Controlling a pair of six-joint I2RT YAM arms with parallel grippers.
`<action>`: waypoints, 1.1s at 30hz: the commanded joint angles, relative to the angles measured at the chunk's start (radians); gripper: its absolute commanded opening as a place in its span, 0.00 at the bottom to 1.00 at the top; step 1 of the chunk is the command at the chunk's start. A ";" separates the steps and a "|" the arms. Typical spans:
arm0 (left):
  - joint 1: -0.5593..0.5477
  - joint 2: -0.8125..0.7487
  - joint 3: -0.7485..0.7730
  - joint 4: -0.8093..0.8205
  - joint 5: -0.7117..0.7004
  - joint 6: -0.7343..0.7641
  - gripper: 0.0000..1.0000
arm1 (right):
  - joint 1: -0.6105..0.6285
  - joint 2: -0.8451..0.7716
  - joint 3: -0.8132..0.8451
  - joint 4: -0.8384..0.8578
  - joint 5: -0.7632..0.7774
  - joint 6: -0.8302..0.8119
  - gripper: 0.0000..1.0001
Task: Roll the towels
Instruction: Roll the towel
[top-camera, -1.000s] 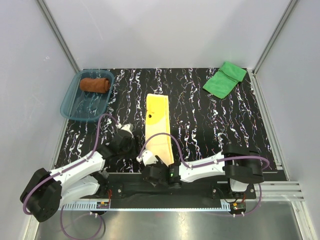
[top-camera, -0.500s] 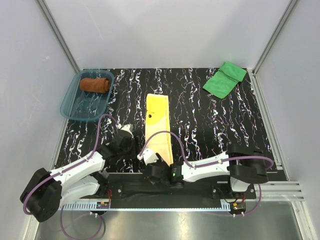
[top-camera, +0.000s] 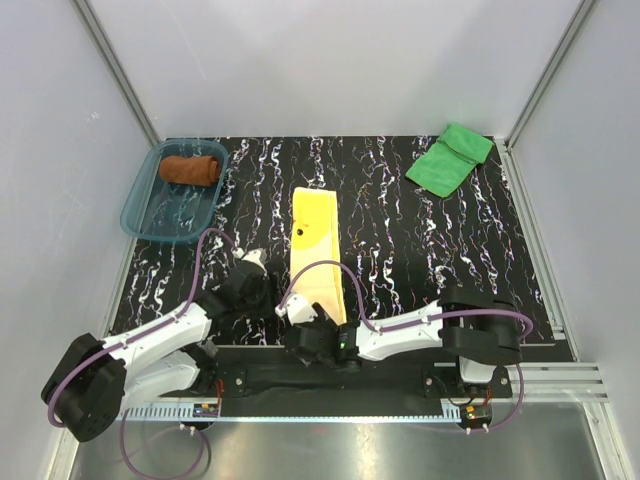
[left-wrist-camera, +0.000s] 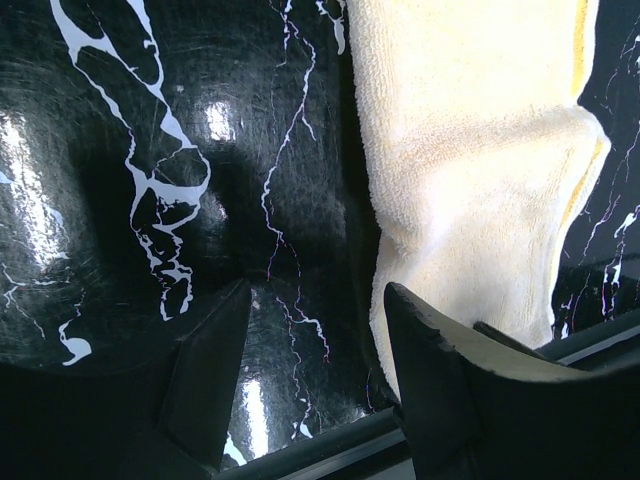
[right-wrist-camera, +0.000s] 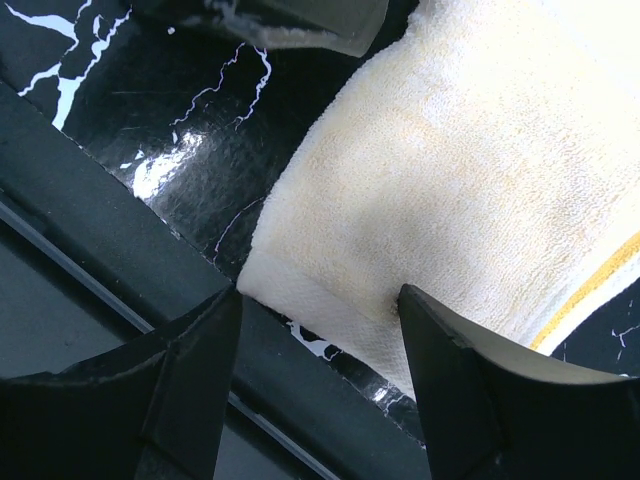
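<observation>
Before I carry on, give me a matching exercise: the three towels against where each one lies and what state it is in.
1. brown towel
2. yellow towel
3. green towel

A. far right corner, not rolled
B. rolled, in the tray
C. spread flat in the middle

Pairs: 1-B, 2-C, 3-A

White-shelled left arm (top-camera: 150, 342) and right arm (top-camera: 405, 338), black at joints and bases. Purple cable (top-camera: 197, 278) looped over each. Thick, black, wedge-shaped fingers (left-wrist-camera: 450, 390).
</observation>
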 joint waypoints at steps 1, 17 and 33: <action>-0.002 0.002 -0.008 0.040 0.009 -0.001 0.61 | -0.017 0.003 0.002 0.052 -0.022 0.011 0.72; -0.002 0.023 0.004 0.049 0.010 0.007 0.61 | 0.011 0.025 0.057 -0.076 -0.111 0.068 0.53; -0.002 -0.018 0.000 0.027 0.013 0.017 0.60 | 0.034 0.043 0.128 -0.161 -0.132 0.072 0.18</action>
